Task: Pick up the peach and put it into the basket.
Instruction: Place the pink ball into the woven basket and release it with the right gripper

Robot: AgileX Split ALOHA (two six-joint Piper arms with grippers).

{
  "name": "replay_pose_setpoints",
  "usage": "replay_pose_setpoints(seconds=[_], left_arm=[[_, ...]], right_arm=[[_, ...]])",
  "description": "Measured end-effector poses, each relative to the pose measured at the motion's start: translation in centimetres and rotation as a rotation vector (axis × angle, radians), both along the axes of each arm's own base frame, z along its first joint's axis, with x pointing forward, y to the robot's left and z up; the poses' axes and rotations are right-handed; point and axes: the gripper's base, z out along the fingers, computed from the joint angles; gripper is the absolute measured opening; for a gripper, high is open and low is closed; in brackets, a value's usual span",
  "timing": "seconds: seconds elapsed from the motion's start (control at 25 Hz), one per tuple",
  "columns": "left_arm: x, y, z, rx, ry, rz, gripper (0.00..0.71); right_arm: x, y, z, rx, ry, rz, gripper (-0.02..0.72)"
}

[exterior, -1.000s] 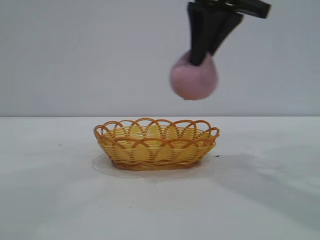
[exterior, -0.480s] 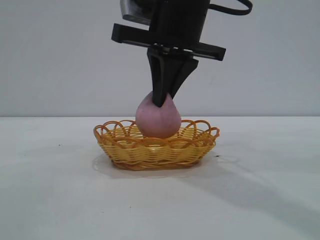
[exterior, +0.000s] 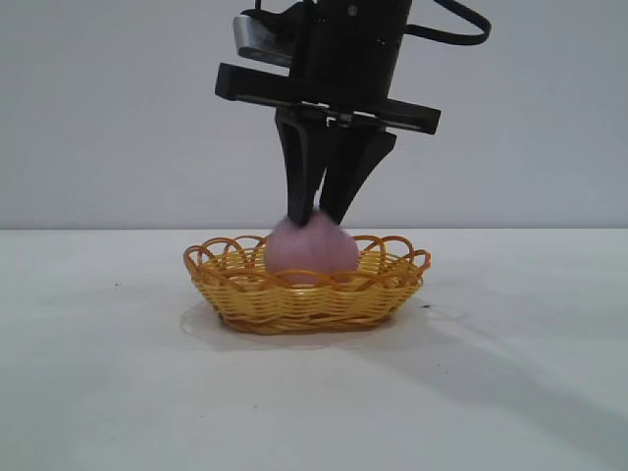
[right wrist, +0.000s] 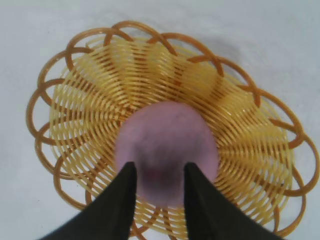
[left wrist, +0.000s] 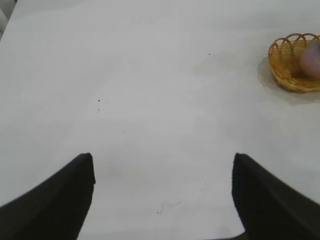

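Sitting inside the basket (exterior: 306,290), the peach (exterior: 312,249) is resting on the woven yellow floor, roughly central, its pinkish-purple top poking up above the orange-brown looped rim in the exterior view. Right gripper (exterior: 320,218) is hanging straight down over the basket from above, its black fingers (exterior: 298,177) reaching down to the peach's pointed top. Fingers are standing a little apart, narrow gap, tips at either side of the crown of the fruit; contact is hard to call from the side, looks like touching or just above.

Right wrist view is looking down past the right gripper (right wrist: 156,175): two dark fingertips (right wrist: 122,197) are lying over the near part of the peach (right wrist: 167,150), a strip of its surface showing between them, and the basket (right wrist: 90,75) is spreading all around it, weave visible on every side. Not gripping firmly as far as visible, jaws slightly parted.

Left gripper (left wrist: 162,195) is hovering over bare white table (left wrist: 150,90), well apart from the basket (left wrist: 286,70), fingers spread wide with nothing between them. Peach (left wrist: 312,60) is showing only partly at that view's edge, inside the basket.

Basket is standing flat on the table (exterior: 98,392), casting a soft shadow.
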Motion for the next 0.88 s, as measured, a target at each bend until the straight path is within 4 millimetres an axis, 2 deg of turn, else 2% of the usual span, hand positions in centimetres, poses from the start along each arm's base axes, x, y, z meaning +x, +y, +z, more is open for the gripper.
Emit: replay_pose_setpoints(seconds=[0.32, 0.52, 0.72, 0.88], left_arm=[[0.0, 0.0, 0.0, 0.0, 0.0, 0.0, 0.538], [0.0, 0.0, 0.0, 0.0, 0.0, 0.0, 0.538], [0.0, 0.0, 0.0, 0.0, 0.0, 0.0, 0.538], [0.0, 0.0, 0.0, 0.0, 0.0, 0.0, 0.538]], right_arm=[[0.0, 0.0, 0.0, 0.0, 0.0, 0.0, 0.219], [0.2, -0.6, 0.9, -0.02, -0.028, 0.009, 0.219], [1.6, -3.5, 1.7, -0.067, -0.03, -0.038, 0.219], [3.2, -6.9, 2.5, -0.091, -0.026, -0.116, 0.219]])
